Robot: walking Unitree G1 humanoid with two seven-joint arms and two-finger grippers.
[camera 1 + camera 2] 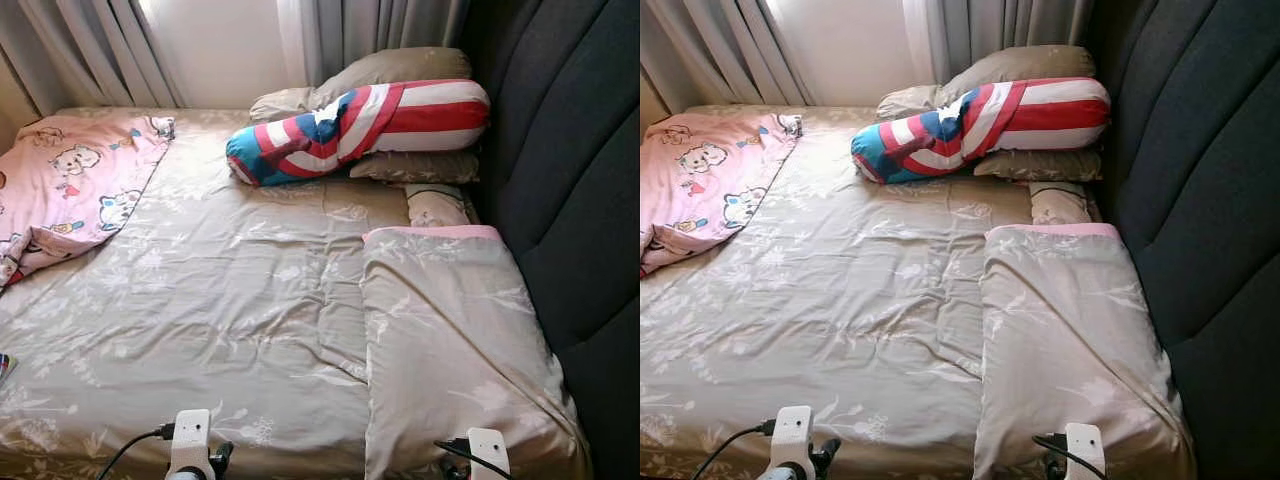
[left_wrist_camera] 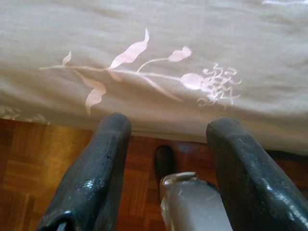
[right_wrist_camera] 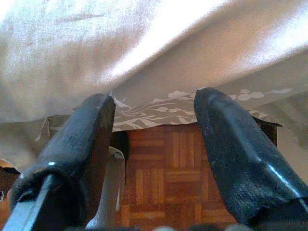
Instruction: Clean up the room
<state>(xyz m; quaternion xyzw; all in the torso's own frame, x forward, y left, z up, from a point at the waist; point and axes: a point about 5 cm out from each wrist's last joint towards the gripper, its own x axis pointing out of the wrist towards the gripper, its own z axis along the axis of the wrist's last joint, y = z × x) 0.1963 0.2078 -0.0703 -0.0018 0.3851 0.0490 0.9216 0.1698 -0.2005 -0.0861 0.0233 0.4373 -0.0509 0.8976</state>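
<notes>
Grey curtains [image 1: 90, 50], dark padded headboard [image 1: 570, 150]; parquet floor [image 3: 163, 178]

The bed [image 1: 230, 300] bears a folded quilt [image 1: 450, 350]; a pink blanket [image 1: 70, 180]; stacked pillows [image 1: 370, 120].

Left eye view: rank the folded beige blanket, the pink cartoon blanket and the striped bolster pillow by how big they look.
1. folded beige blanket, clearly largest, partly because it lies nearest the camera.
2. pink cartoon blanket and striped bolster pillow look alike in area; the blanket is cut off by the frame edge, so I won't rank them.
</notes>
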